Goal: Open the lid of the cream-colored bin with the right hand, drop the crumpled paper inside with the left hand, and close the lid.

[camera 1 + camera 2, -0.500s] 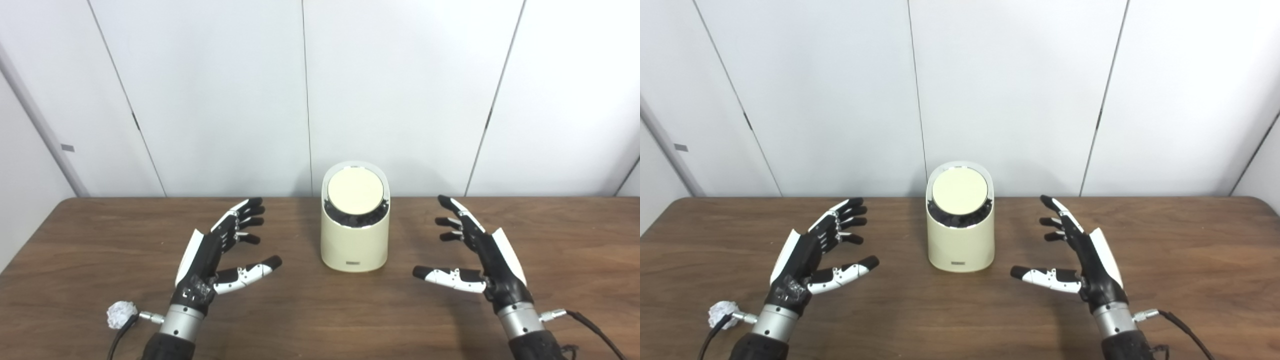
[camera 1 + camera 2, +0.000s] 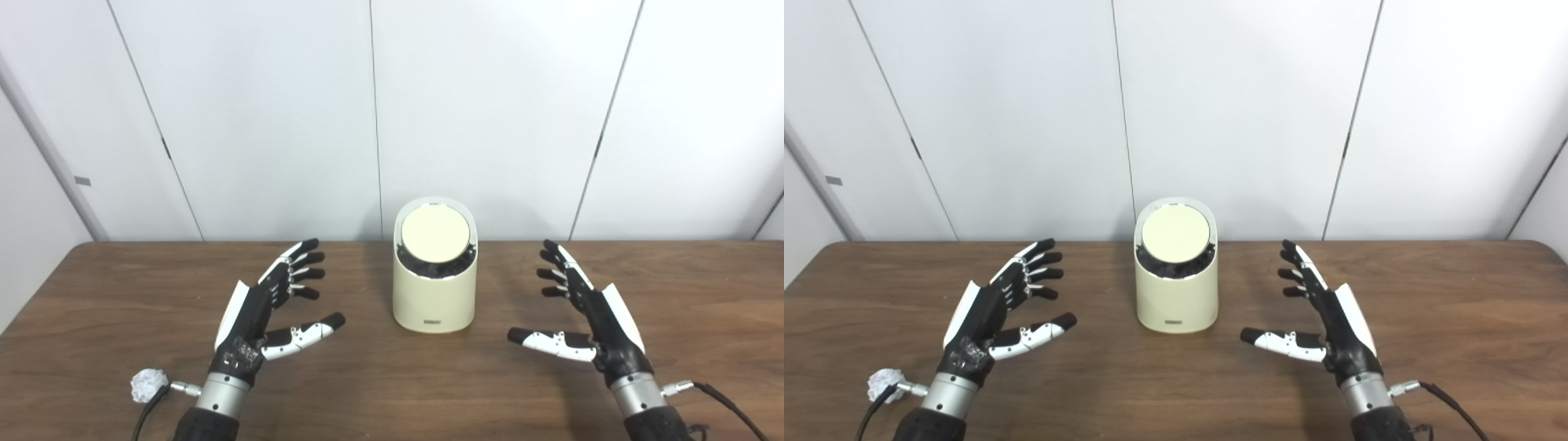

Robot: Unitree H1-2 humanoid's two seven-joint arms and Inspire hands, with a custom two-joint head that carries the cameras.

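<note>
Both robot hands open and empty, cream-colored bin shut, crumpled paper not yet picked up.

The cream-colored bin [image 2: 434, 288] stands upright at the middle of the desk [image 2: 380, 380], its round lid [image 2: 435, 233] closed and tilted toward the camera. The right robot hand [image 2: 588, 318] hovers beside it with fingers spread, holding nothing; the left robot hand [image 2: 269, 309] is likewise spread and empty. The crumpled paper [image 2: 147, 385] lies near the desk's front edge, just beside the left wrist. The bin looks like light, smooth, rigid plastic, so it may slide when pushed; the lid probably wants a press or lift at its rim. The paper is light and soft, best pinched gently between fingertips.
</note>
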